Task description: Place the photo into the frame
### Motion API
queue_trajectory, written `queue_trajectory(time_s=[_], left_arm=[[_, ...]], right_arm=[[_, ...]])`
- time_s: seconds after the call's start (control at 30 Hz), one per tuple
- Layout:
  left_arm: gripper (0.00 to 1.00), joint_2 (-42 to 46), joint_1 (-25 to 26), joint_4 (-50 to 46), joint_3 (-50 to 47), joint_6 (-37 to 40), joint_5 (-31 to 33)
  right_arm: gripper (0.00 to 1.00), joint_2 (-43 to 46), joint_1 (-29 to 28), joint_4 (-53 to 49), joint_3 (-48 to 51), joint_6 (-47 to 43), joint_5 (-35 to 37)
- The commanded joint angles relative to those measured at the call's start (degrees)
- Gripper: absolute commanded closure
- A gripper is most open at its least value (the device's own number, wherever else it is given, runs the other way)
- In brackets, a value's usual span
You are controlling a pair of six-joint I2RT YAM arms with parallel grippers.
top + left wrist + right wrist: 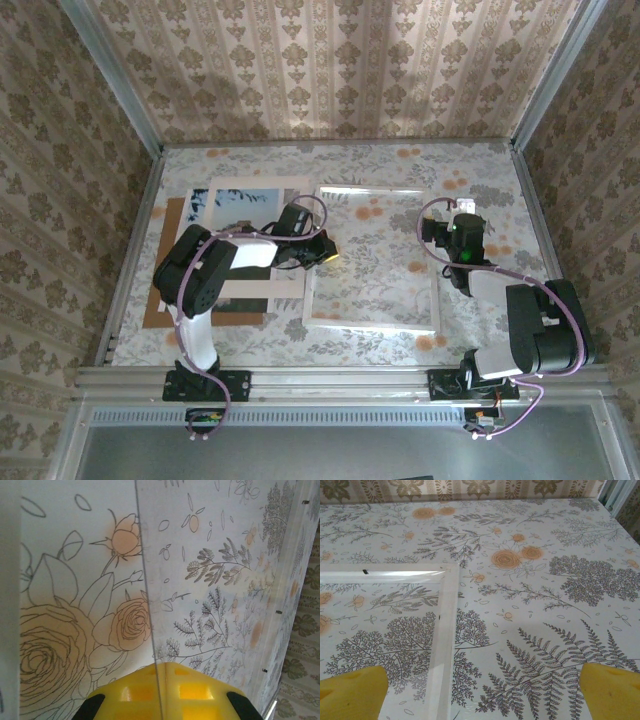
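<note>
**Entry: both arms at the frame, photo lying to its left**

**Left arm.** From the top view you see it rise from its base to a black elbow, then fold right across the stack of sheets. The left gripper [325,250] sits at the left edge of the frame [375,275]. In the left wrist view its yellow fingers [200,692] are clenched, and the frame's clear edge [145,580] runs straight into the seam between them, so you may read it as pinching that edge.

**Right arm.** It is bent at a black joint low on the right, with the forearm slanting up and left. The right gripper [465,220] hangs by the frame's right side. In its wrist view the right gripper [485,690] is spread wide. One fingertip is over the pane and the other over the bare table [545,605], with the frame's white far corner [445,580] between them.

**The photo** [248,200]. It lies flat left of the frame, with blue sky at the far end and a dark strip at the near end.

**Hard to make out.** The left arm covers the photo's middle. You cannot tell how the white mat [262,290], the brown board [160,300] and the photo are layered. Both wrist views cut the fingers off at the bottom edge.
</note>
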State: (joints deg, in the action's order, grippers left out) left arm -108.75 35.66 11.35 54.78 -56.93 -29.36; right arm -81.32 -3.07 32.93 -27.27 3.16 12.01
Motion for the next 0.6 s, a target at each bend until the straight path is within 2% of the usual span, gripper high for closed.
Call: queue_trajectory(time_s=[0.0,0.3,0.57], left_arm=[[1.0,3.0,0.1,2.6,-1.9,-2.4,1.3],[1.0,3.3,0.3,10.7,-2.7,-3.5,-0.4],[1.0,3.1,1.2,15.3,-1.5,-8.0,0.2]], right_arm=[[0.0,1.2,-0.3,0.6,-0.4,0.4,0.6],[0.0,1.2,-0.3,0.5,-0.4,0.7,1.0],[0.0,10.6,2.1,-6.3,-1.1,6.5,0.4]])
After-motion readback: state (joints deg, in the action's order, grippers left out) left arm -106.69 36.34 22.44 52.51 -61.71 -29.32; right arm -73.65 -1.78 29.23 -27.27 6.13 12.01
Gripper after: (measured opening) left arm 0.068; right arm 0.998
